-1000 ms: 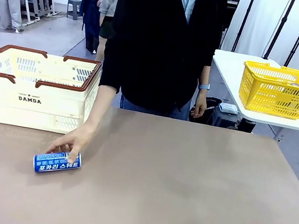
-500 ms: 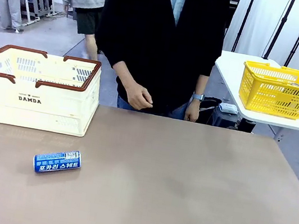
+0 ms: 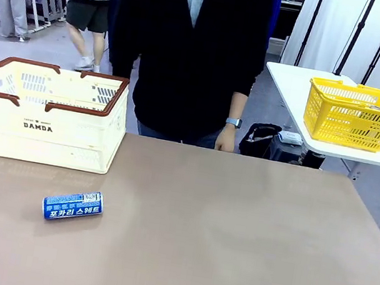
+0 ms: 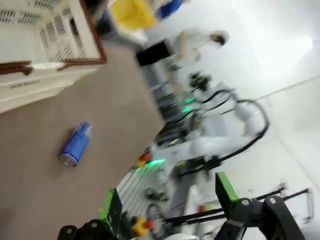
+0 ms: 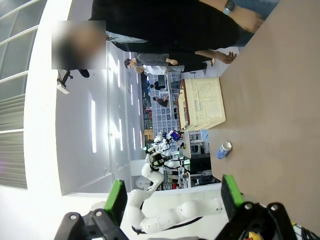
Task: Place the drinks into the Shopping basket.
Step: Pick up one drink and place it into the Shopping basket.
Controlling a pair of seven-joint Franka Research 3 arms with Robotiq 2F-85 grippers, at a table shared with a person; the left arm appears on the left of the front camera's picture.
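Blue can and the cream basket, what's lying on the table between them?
Nothing. In the front view, bare brown tabletop runs from the blue can to the Shopping basket.

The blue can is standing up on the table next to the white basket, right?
Not quite. The blue can is lying on its side, not standing up. It is on the table next to the white basket, as you said. The front view shows it.

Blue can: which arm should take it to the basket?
Left, probably. The blue can lies on its side on the table's left half, close to the Shopping basket, also left. The left gripper is open, with the can large in its view.
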